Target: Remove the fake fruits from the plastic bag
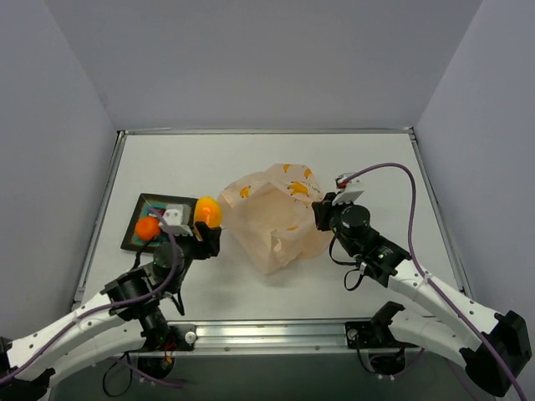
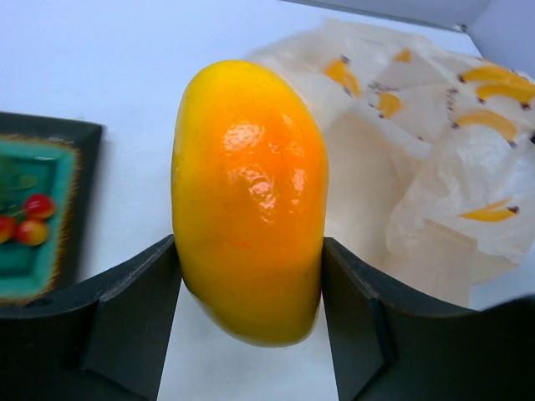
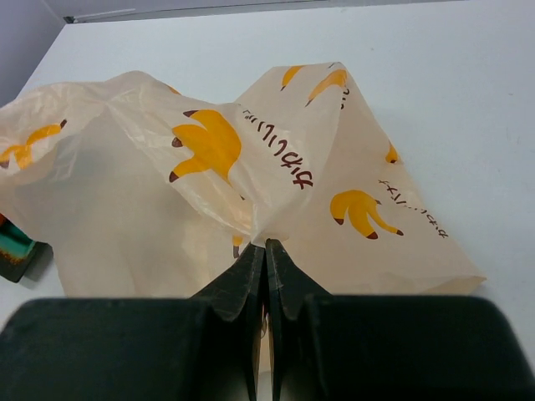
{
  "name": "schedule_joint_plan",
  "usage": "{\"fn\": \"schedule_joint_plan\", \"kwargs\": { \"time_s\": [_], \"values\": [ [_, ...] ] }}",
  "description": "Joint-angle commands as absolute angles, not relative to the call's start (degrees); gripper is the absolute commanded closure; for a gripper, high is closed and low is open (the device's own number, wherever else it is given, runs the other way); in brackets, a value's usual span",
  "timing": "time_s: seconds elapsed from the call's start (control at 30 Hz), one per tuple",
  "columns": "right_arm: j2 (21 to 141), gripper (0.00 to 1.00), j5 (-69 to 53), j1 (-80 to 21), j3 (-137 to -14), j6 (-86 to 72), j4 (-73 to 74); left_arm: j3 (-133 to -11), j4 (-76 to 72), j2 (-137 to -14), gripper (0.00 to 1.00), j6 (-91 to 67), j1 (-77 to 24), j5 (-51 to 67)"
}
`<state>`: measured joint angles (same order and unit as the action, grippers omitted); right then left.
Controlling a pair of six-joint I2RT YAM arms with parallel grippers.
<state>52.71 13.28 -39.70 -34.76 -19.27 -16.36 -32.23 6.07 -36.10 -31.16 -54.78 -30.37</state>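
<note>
At the far left of the white table [image 1: 251, 159], a square teal dish [image 1: 146, 206] with a dark rim is being shown, and a round orange ball [image 1: 147, 228] is lying on it. In the left wrist view, red berries [image 2: 25, 219] are being seen inside the same dish.

Just to the right, a yellow lemon-like piece [image 2: 249, 200] is being grasped by the left gripper [image 1: 205, 236], with the two dark fingers [image 2: 125, 317] pressed against its sides. This fruit is being held outside the bag, between dish and bag.

In the middle, the plastic bag [image 1: 272, 221], peach-coloured and printed with yellow bananas, is lying crumpled on the table.

At the right, a fold of the bag's edge is being pinched by the right gripper [image 3: 266, 251]. Its fingers are clamped tight together on the thin film.
</note>
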Motion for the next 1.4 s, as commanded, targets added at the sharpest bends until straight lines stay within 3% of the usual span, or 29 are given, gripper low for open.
{"fn": "schedule_joint_plan", "kwargs": {
  "time_s": [0.0,0.23,0.33,0.7,1.17,1.37],
  "values": [
    [51.24,1.0,14.94,-39.11,-35.68,-18.72,-17.31,-37.17,25.88,-29.81,0.55,-37.52,-54.49,-44.77],
    [51.07,1.0,14.15,-39.02,-35.77,-19.25,-16.62,-37.53,27.69,-34.96,0.52,-39.28,-51.51,-54.58],
    [50.45,1.0,13.98,-39.11,-35.77,-19.16,-16.17,-37.44,25.23,-43.74,0.52,-40.77,-44.85,-47.77],
    [50.27,1.0,13.45,-39.02,-34.98,-18.9,-16.17,-30.41,13.46,-52.29,0.52,-41.4,-28.05,-34.21],
    [50.89,1.0,12.66,-39.02,-34.45,-19.51,-16.88,-29.18,2.12,-64.51,0.5,-38.67,-18.55,-26.54],
    [52.03,1.0,12.48,-39.02,-35.07,-19.16,-16.96,-30.58,-2.63,-69.78,0.44,-36.65,-17.49,-26.89]
  ]
}}
